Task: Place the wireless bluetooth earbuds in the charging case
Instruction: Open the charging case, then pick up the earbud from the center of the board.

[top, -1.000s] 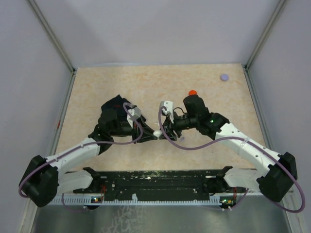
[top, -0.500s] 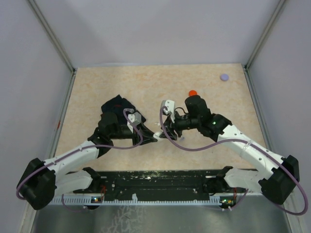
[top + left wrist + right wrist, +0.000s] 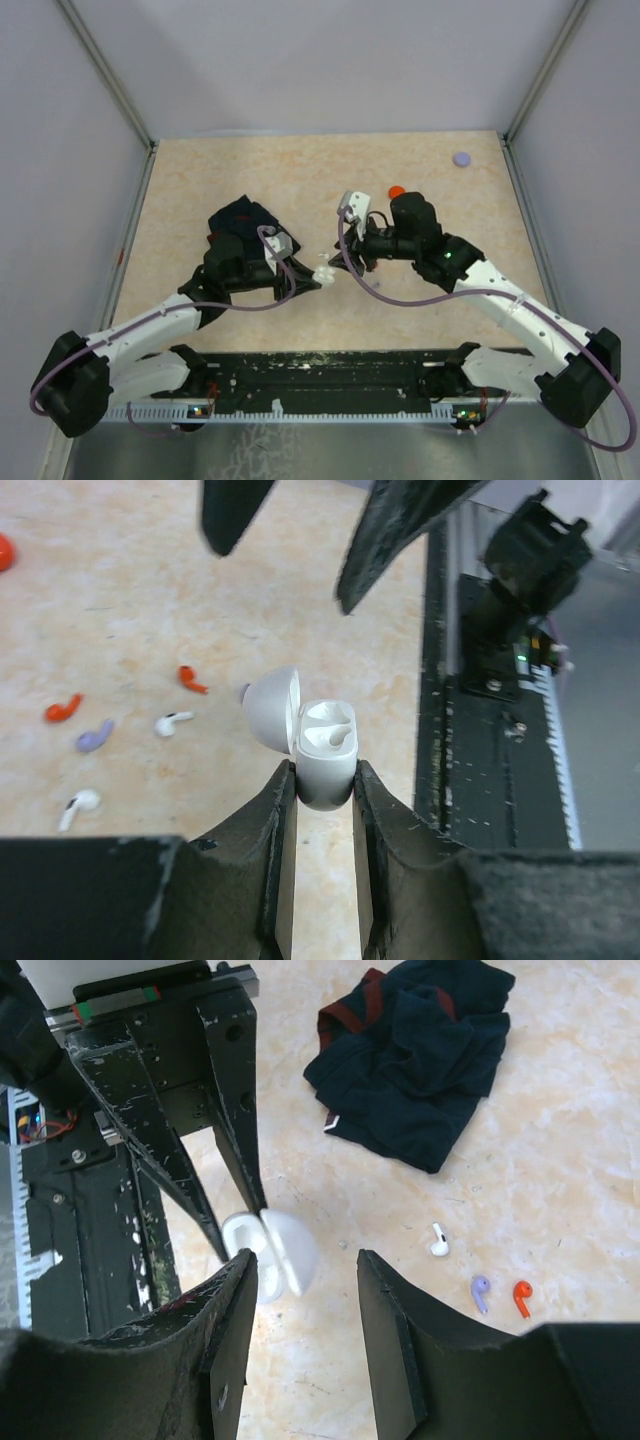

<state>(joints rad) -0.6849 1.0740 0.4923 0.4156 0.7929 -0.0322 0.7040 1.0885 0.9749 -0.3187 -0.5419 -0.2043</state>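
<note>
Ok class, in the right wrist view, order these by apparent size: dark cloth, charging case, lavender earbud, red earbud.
1. dark cloth
2. charging case
3. lavender earbud and red earbud: they look alike, so unranked

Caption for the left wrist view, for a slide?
Left gripper clamps the open white charging case; white, red and lavender earbuds lie loose on the table; right gripper opposite, open.

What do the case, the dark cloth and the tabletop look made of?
Charging case: white plastic by its look, smooth and semi-gloss, with soft highlights on its open lid.
Dark cloth: fabric, matte, crumpled into soft folds, with red trim.
Tabletop: beige marbled print, probably laminate or vinyl; cannot tell which.
</note>
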